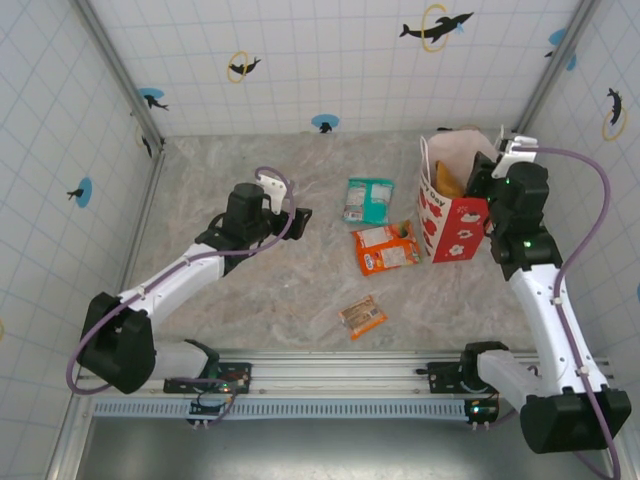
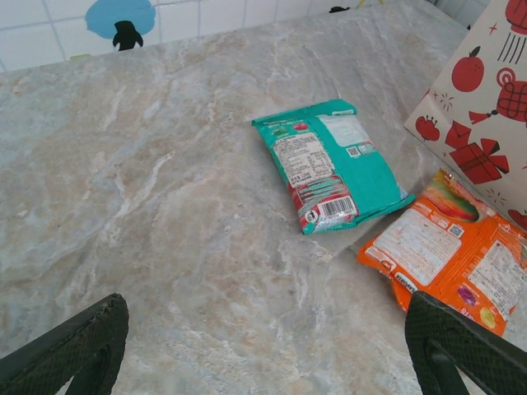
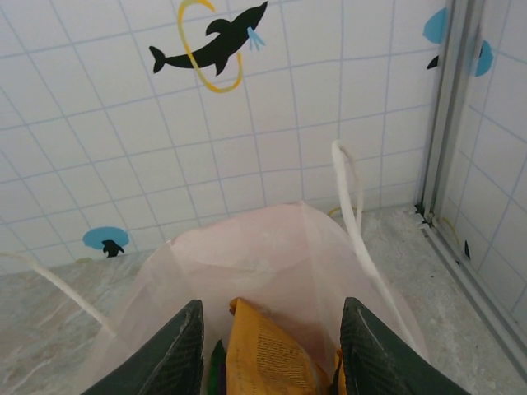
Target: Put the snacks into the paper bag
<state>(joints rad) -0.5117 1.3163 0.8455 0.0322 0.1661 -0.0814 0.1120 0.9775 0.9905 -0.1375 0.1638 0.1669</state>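
Right wrist view puts the right jaws, apart, astride the yellow-orange packet (image 3: 272, 354) in the paper bag (image 3: 247, 247); pulling out might snag the handle (image 3: 352, 206) beyond them, toppling it.

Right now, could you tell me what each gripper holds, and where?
Left gripper: nothing. Right gripper: open, flanking the yellow-orange packet in the paper bag; no contact visible.

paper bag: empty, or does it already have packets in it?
Not empty. The right wrist view looks down into the paper bag at a yellow-orange packet inside. How many packets it holds in total: cannot tell.
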